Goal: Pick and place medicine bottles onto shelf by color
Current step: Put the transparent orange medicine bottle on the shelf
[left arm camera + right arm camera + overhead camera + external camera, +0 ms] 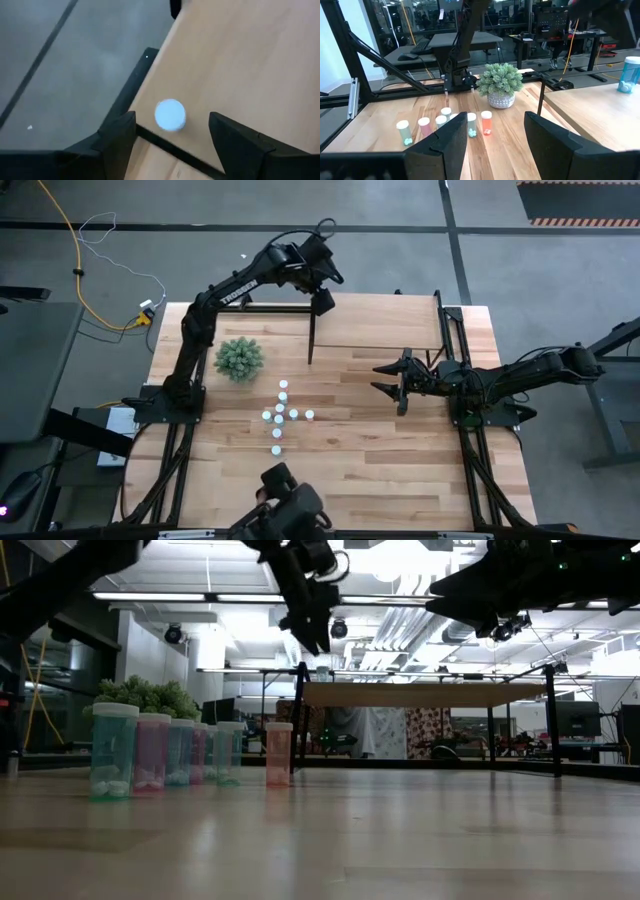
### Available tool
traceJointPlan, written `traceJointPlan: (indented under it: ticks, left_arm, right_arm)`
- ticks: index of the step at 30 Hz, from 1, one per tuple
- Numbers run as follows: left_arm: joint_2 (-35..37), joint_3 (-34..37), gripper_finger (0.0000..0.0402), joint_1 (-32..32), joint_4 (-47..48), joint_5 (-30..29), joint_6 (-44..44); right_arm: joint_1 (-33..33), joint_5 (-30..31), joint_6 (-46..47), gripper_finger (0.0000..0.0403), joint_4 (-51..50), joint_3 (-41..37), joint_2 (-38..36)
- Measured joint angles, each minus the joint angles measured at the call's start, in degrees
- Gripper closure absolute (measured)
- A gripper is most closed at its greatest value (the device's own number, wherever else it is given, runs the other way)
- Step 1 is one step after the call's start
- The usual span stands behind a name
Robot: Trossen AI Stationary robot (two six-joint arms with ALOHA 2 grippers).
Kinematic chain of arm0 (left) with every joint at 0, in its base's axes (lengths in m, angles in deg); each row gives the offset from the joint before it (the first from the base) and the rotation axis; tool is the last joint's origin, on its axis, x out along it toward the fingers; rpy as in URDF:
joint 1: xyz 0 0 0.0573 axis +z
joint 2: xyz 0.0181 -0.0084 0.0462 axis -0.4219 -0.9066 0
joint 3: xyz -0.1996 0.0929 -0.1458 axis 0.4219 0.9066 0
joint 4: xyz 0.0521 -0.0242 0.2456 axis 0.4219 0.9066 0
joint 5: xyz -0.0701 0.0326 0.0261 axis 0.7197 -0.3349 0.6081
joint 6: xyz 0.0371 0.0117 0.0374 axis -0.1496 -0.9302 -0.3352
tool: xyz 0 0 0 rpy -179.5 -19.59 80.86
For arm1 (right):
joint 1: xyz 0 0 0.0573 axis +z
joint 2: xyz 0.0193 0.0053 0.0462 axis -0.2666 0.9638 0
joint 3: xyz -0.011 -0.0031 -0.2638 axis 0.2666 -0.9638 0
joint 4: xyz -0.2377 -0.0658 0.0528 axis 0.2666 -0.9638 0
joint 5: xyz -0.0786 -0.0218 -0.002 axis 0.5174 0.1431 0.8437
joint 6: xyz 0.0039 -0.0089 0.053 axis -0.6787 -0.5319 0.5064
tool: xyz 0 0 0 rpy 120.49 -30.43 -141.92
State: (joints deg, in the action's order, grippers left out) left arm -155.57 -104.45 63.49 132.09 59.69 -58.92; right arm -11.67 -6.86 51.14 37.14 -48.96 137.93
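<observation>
Several medicine bottles [282, 415] with white caps stand in a cluster on the table; in the low view they form a row [150, 750] of teal, pink and blue bodies. One bluish bottle [170, 115] stands upright on the shelf [380, 320] near its left end, and the right wrist view shows this bottle [630, 75] too. My left gripper [322, 302] hangs open above it, a finger on either side of the cap without touching. My right gripper [385, 378] hovers open over the table's right half.
A bushy green plant [240, 358] in a pot stands left of the bottle cluster. The shelf's thin black supports [311, 338] rise from the table at the far side. A dark object reaches in over the table's near edge.
</observation>
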Motion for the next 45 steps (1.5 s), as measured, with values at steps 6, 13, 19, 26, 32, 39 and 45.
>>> traceJointPlan:
  ticks: [6,13,19,26,32,39,45]
  left_arm:
    - [4.7,0.0,0.0158,-0.94,1.49,4.22,5.04]
    - [9.53,3.08,0.0158,-7.79,0.74,14.84,5.6]
    - [17.27,20.48,0.0158,-17.94,-9.49,14.65,3.97]
    - [36.36,54.46,0.0158,-26.73,-34.02,8.35,7.43]
    - [48.01,77.79,0.0158,-32.49,-51.91,3.57,7.49]
    - [44.68,80.27,0.0158,-34.79,-49.63,2.97,7.93]
    - [37.36,78.76,0.0158,-35.4,-48.44,3.29,5.1]
  right_arm:
    - [0.0,0.0,0.0,0.0214,-0.02,0.0,0.0]
    - [0.0,-0.01,0.45,0.0214,-0.09,0.0,0.0]
    - [0.0,-0.02,2.44,0.0214,-1.53,0.0,0.0]
    - [0.0,-0.04,3.93,0.0214,-2.49,0.0,0.0]
    - [-0.02,0.11,2.93,0.0214,-2.25,0.0,0.0]
    - [-0.02,2.32,2.4,0.0214,-1.81,0.0,0.0]
    - [-0.02,2.32,2.4,0.0214,-1.66,0.0,0.0]
